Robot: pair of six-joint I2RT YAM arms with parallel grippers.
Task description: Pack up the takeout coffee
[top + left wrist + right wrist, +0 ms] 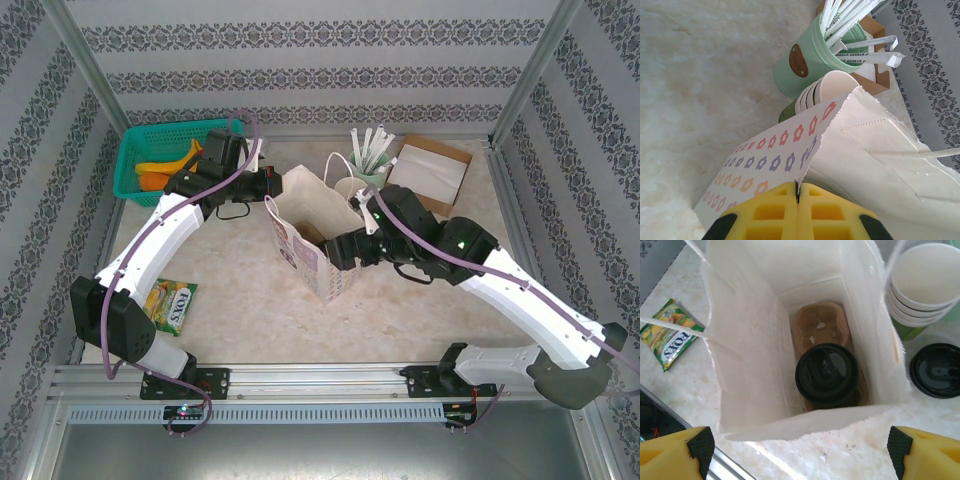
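The takeout coffee [826, 375] stands upright at one end of the cup carrier [817, 322] on the floor of the paper bag [747, 355], straight below the right gripper [800, 446], jaws spread, empty. The left gripper [797, 196] clamps the bag's rim

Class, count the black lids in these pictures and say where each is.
2. One caps the takeout coffee inside the paper bag; the other lid lies on the table beside the bag, near the stacked cups. Others may be hidden.

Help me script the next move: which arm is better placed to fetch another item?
Right. The right jaws stand open and empty over the paper bag, takeout coffee already inside; the left jaws are shut on the bag's rim.
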